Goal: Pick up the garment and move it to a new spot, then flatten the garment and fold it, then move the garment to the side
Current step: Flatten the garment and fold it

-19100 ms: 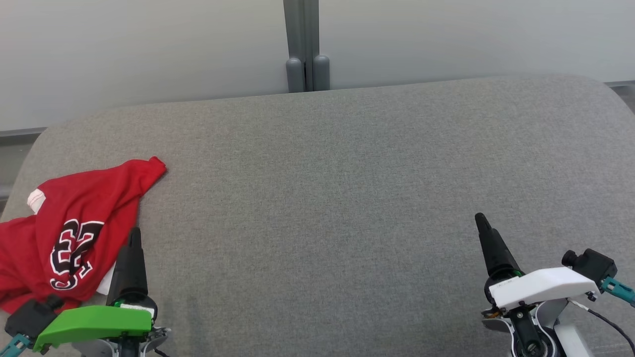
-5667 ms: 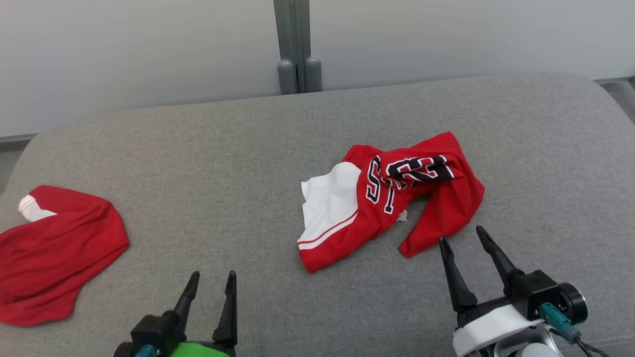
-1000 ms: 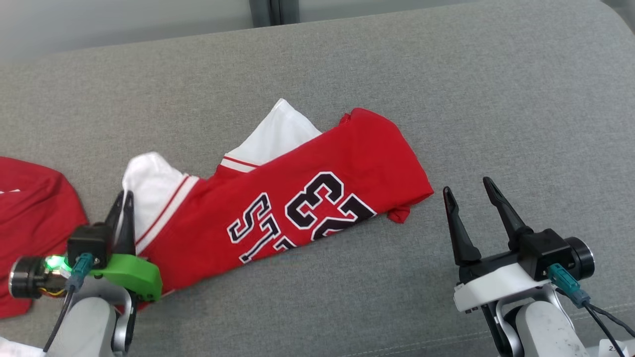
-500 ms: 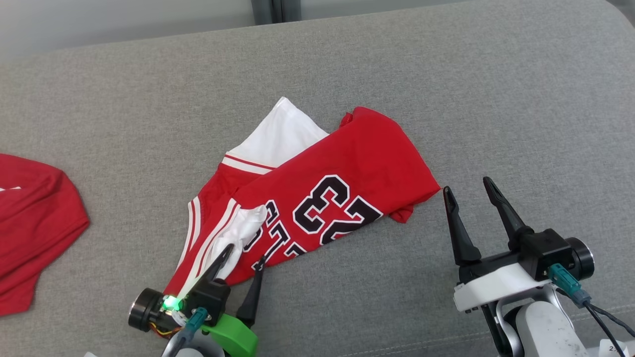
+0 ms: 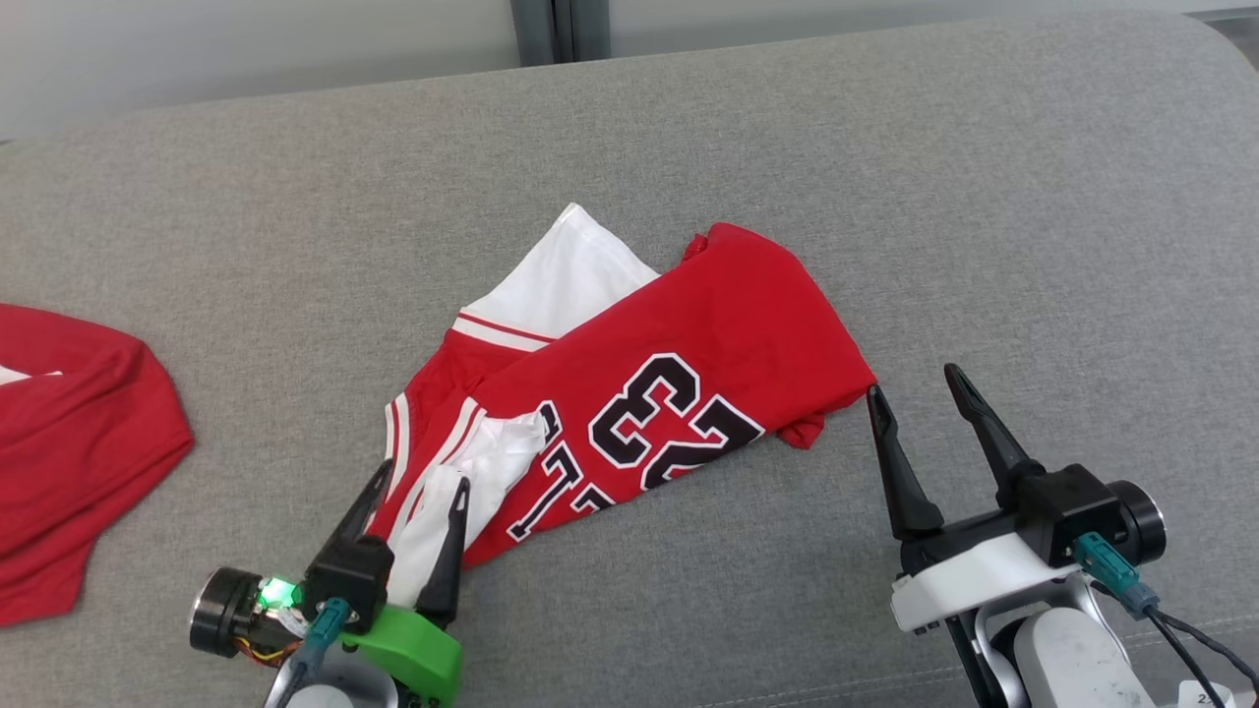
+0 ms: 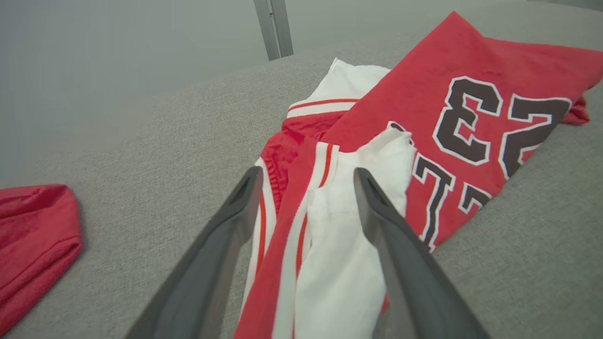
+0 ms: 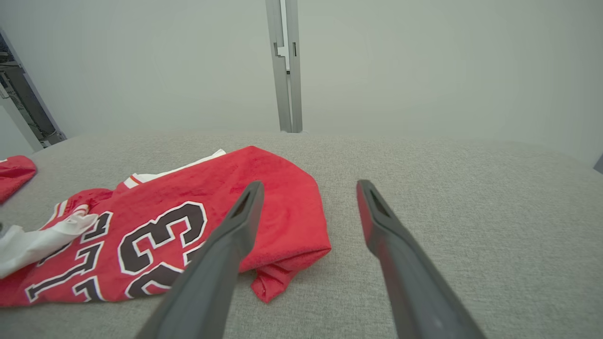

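Note:
The garment (image 5: 679, 324) is a red jersey with black numerals and white sleeves, lying partly folded in the middle of the grey cushion (image 5: 885, 197). One white sleeve (image 5: 472, 472) is doubled over onto the red front. My left gripper (image 5: 423, 477) is open at the garment's near-left end, its fingers either side of that sleeve (image 6: 339, 245) without pinching it. In the left wrist view the gripper (image 6: 307, 172) points along the garment (image 6: 471, 56). My right gripper (image 5: 913, 382) is open beside the garment's right corner, holding nothing. In its own view the gripper (image 7: 310, 184) has the garment (image 7: 282, 197) just to its left.
A second red cloth (image 5: 69, 442) lies at the cushion's left end, also seen in the left wrist view (image 6: 33, 226). A grey post (image 5: 559, 29) stands against the pale wall behind the cushion. Bare cushion stretches to the right of the garment (image 7: 471, 212).
My left gripper carried the white sleeve rightward onto the red front, then opened and let it go. The right gripper stayed open in place.

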